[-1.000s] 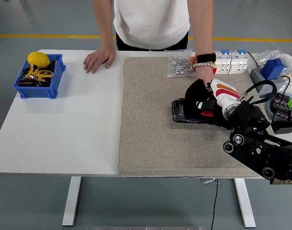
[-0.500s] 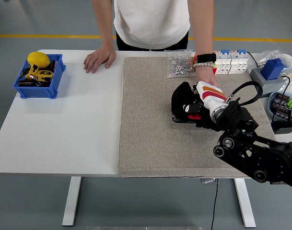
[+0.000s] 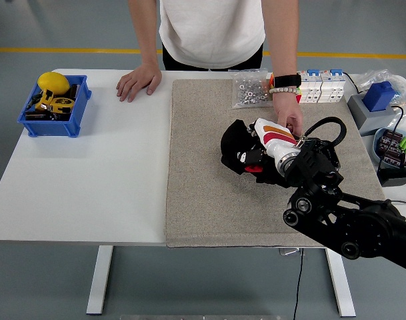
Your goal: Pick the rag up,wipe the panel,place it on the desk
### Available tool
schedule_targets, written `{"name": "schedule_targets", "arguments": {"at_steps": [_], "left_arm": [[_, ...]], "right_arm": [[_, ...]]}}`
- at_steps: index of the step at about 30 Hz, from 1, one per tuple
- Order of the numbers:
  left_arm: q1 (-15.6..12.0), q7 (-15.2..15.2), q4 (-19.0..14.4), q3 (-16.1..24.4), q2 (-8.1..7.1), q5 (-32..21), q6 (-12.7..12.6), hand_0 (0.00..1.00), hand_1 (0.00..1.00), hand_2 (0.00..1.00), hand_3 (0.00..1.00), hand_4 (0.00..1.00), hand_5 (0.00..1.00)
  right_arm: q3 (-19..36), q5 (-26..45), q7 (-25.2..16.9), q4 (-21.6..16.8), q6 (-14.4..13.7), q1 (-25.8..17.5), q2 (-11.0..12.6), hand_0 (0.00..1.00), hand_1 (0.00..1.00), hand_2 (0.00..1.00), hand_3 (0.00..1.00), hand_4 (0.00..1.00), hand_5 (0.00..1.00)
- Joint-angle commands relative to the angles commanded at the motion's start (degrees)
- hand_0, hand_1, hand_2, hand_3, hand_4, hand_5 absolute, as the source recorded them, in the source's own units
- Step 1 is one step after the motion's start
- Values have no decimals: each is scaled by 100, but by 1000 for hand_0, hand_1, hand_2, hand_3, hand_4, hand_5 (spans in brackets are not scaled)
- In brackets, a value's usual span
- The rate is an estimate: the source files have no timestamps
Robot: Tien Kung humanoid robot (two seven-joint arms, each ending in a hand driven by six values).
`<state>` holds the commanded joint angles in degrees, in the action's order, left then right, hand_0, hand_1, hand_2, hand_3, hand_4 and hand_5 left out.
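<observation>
I have the black rag (image 3: 237, 148) bunched under my right hand (image 3: 259, 155), pressed down onto the dark panel, which is almost wholly hidden beneath the cloth, on the grey mat (image 3: 209, 200) that covers the right half of the counter (image 3: 89, 173). I judge this is the wiping step: the mat gives the panel a non-slip bed, and the person's hand (image 3: 287, 112) rests just behind my wrist, apparently steadying the panel's far edge so it does not slide as I push. My fingers are curled and clamped on the rag, holding it against the surface rather than lifting it. The person's other hand (image 3: 139, 81) lies flat on the bare counter, well clear. My left hand does not show.
</observation>
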<state>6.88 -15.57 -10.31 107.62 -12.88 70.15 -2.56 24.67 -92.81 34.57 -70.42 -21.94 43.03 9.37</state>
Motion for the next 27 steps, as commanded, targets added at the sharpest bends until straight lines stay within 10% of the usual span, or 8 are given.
{"name": "schedule_targets", "arguments": {"at_steps": [27], "left_arm": [[1, 1, 0, 69, 20, 52, 3, 685, 729, 731, 607, 672, 628]], "right_arm": [[131, -9, -12, 230, 7, 20, 245, 245, 293, 340, 364, 726, 2]]}}
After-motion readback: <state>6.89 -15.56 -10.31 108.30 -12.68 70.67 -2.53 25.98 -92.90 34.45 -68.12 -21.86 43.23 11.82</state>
